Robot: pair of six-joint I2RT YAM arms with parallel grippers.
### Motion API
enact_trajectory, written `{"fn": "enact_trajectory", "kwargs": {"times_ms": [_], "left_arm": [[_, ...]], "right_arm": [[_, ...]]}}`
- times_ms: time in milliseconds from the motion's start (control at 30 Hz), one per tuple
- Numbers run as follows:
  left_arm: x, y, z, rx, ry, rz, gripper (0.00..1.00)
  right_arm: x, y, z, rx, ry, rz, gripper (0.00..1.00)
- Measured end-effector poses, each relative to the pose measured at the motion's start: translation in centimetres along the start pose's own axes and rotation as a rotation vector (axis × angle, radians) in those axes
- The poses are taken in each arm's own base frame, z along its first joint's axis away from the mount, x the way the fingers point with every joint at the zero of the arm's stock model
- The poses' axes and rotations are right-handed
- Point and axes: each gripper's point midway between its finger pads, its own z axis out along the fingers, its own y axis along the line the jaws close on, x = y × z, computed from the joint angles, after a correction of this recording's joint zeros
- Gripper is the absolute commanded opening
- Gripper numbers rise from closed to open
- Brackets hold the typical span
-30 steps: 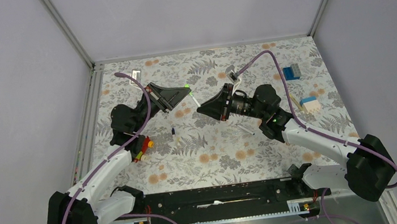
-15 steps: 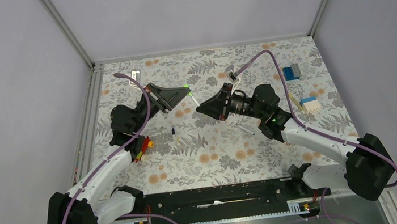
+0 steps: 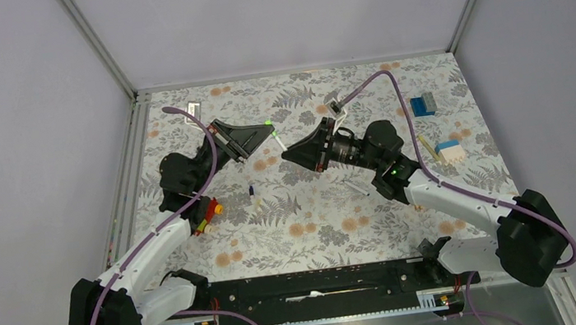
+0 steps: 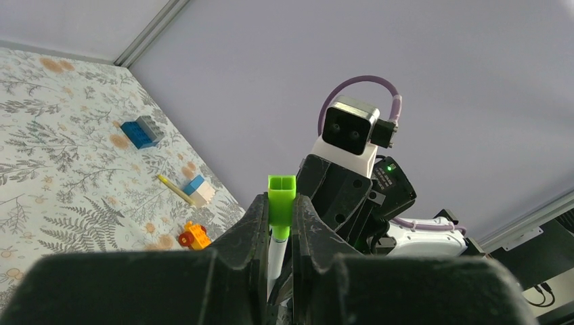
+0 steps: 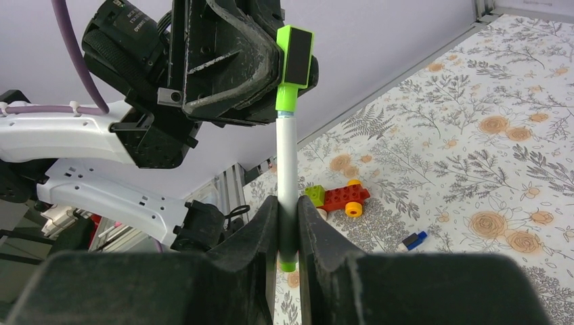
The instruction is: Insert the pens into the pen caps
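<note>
One white pen (image 5: 287, 162), midair over the table (image 5: 514, 135), pinched in right gripper (image 5: 289, 206) jaws, nose meets green cap (image 5: 295, 64) clamped by left gripper (image 4: 281, 203) jaws. Right wrist shows the joint; top view too small to tell.

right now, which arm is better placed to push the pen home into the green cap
Right, probably: the right fingers clamp the white pen, its tip in line at the mouth of the green cap; the left fingers just brace it.
</note>
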Motion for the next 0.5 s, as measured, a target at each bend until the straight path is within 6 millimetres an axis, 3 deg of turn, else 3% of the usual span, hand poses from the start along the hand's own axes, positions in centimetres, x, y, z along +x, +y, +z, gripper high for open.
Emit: {"fn": "enact_trajectory", "kwargs": {"times_ms": [500], "left_arm": [[-1.0, 0.7, 0.0, -0.032, -0.055, 0.006, 0.0]], "right_arm": [[-0.6, -0.7, 1.1, 0.05, 0.005, 0.01, 0.0]]}}
